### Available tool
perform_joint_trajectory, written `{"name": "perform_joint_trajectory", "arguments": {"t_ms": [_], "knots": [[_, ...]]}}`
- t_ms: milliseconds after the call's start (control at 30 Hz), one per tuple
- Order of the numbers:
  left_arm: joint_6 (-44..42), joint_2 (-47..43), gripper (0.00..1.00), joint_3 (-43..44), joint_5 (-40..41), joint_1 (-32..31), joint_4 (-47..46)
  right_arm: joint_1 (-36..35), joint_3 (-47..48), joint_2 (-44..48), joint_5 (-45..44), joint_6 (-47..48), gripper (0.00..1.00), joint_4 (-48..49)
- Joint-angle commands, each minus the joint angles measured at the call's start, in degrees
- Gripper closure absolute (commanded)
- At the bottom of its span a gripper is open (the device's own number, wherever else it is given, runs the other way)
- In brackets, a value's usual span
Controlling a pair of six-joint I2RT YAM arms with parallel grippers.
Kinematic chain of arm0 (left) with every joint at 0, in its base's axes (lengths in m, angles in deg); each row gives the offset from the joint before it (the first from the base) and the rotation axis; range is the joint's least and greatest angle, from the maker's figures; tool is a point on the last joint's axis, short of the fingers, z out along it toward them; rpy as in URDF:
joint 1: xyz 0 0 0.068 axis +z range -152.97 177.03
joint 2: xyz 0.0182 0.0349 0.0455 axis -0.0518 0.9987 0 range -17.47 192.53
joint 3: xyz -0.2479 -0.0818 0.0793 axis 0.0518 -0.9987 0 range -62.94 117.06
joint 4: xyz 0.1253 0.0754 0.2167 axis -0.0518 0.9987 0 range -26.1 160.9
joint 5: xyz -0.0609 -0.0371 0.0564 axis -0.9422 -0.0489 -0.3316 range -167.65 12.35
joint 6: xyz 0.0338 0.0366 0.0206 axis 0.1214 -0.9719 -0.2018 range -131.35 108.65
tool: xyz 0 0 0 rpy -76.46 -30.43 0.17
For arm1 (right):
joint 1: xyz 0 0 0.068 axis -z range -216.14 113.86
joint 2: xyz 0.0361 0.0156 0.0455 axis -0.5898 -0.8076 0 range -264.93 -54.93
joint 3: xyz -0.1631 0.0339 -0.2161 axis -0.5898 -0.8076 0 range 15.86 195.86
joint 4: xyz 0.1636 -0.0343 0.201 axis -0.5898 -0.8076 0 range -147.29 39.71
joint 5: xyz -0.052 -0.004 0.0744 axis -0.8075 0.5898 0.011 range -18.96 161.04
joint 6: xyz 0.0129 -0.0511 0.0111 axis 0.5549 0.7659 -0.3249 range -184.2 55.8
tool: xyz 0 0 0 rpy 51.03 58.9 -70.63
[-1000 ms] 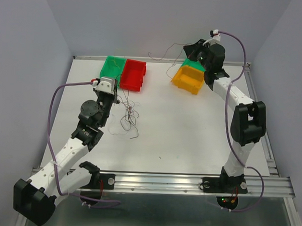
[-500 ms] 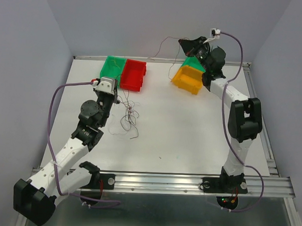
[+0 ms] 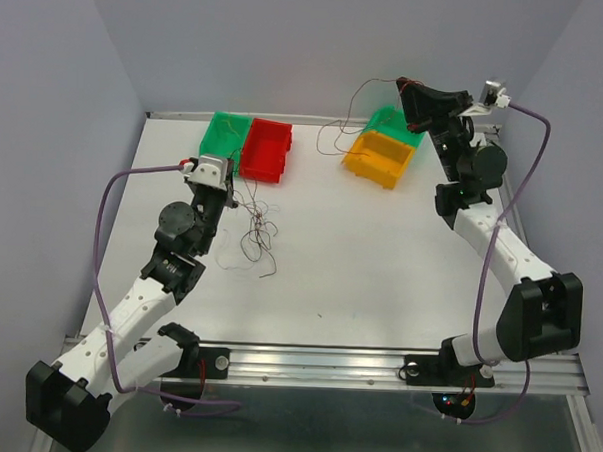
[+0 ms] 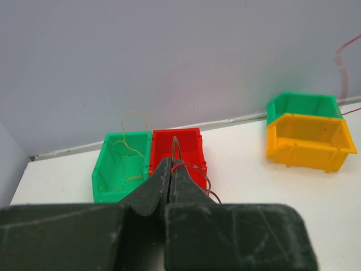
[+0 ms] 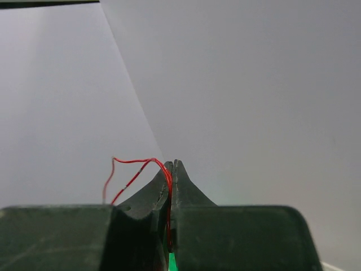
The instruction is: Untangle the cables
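Red strand (image 5: pixel 135 162) is clamped in the pressed-together jaws of the right gripper (image 5: pixel 171 165) and trails off to its left, raised above the table (image 3: pixel 381 249) near the yellow bin (image 3: pixel 379 159). Left gripper (image 4: pixel 171 164), also raised, is pinched tight on a dark strand (image 4: pixel 194 169); the tangle (image 3: pixel 258 232) lies just right of it.

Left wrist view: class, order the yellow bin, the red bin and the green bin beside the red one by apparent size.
Largest: yellow bin. Then green bin and red bin, nearly alike; the left tool hides part of the red one.
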Motion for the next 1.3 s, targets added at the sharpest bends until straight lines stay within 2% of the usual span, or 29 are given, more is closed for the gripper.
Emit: {"name": "perform_joint_trajectory", "arguments": {"t_ms": [0, 167, 500, 900, 1033, 1267], "knots": [[-0.3, -1.5, 0.99, 0.0, -0.1, 0.1, -3.9, 0.1, -1.6, 3.0, -7.3, 5.7, 0.99, -2.3], [-0.1, -1.3, 0.99, 0.0, -0.4, 0.1, -3.9, 0.2, -0.1, 0.1, -11.2, 8.2, 0.99, -5.4], [-0.2, -1.2, 0.99, -0.1, -0.9, 0.0, -3.9, 3.4, 6.0, -8.2, -17.0, 6.1, 0.99, -13.6], [0.2, -1.4, 0.99, 0.2, -0.8, 0.0, -3.6, 4.3, 0.7, -11.7, -26.6, 9.0, 0.99, -16.4], [0.3, -1.1, 0.99, 0.3, -0.9, 0.1, -3.3, 4.3, 2.6, -13.8, -36.5, 10.6, 0.99, -27.1], [0.4, -1.2, 0.99, 0.5, -0.9, 0.0, -3.1, 4.3, 5.1, -18.4, -39.3, 13.3, 0.99, -31.8]]}}
